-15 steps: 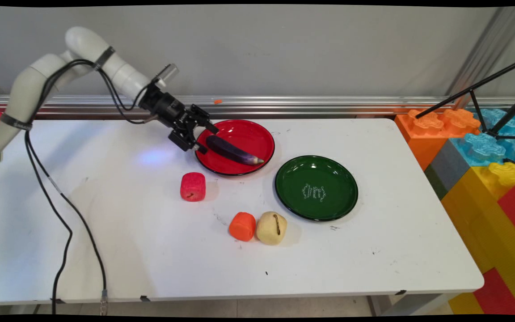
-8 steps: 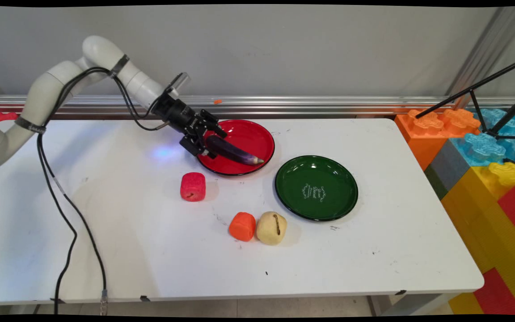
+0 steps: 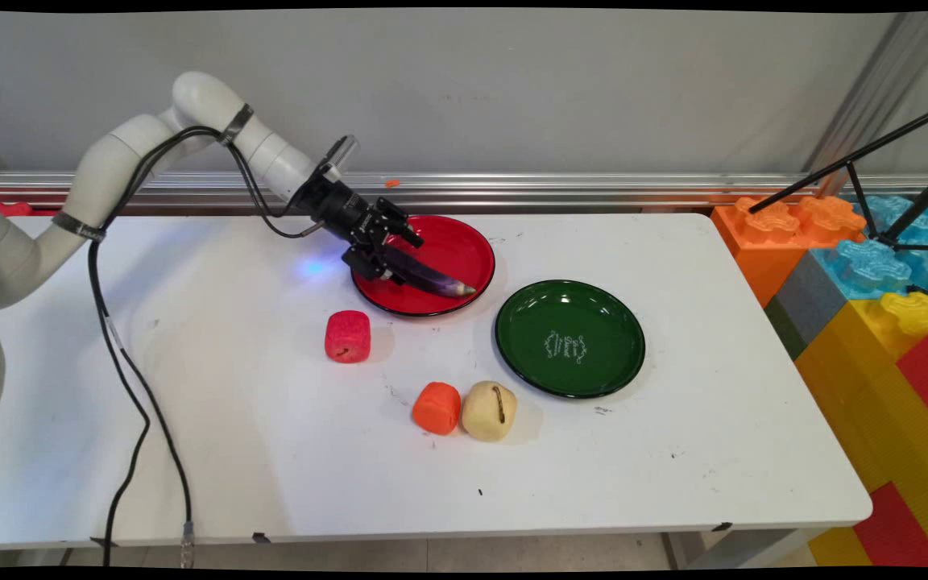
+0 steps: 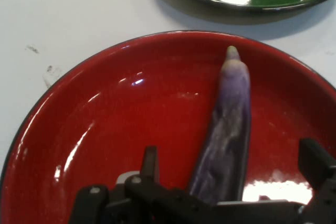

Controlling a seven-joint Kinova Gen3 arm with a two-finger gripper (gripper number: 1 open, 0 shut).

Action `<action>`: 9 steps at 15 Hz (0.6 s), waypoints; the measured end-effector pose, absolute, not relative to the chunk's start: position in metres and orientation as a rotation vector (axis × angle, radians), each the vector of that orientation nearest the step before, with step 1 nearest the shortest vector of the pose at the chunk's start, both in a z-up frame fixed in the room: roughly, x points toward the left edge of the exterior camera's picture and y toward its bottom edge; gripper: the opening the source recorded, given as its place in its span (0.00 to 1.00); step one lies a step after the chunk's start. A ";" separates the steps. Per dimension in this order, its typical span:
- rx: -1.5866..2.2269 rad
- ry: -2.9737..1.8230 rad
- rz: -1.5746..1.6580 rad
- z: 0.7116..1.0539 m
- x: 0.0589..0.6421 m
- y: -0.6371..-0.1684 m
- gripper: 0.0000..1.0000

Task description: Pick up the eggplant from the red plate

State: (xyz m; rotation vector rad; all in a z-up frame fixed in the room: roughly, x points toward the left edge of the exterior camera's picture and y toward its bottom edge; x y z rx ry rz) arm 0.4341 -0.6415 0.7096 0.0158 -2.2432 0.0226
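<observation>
While the gripper (image 4: 231,177) is reaching low over the red plate (image 3: 456,234), its fingers (image 4: 150,162) are standing apart, straddling the blunt end of the eggplant (image 4: 227,129). That eggplant is lying inside the plate, its long axis running straight away from the fingers toward the green plate (image 3: 570,338). Bare worktop (image 3: 593,483) is lying all around.

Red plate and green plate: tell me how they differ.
The red plate holds a purple eggplant, with the pincer open around its thick end; the green plate holds nothing. The green plate bears a white motif at its centre; the red plate shows none. Both are round, glossy and dark-rimmed, flat on the table.
</observation>
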 end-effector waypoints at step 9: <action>0.004 -2.254 0.041 0.698 0.429 -0.652 1.00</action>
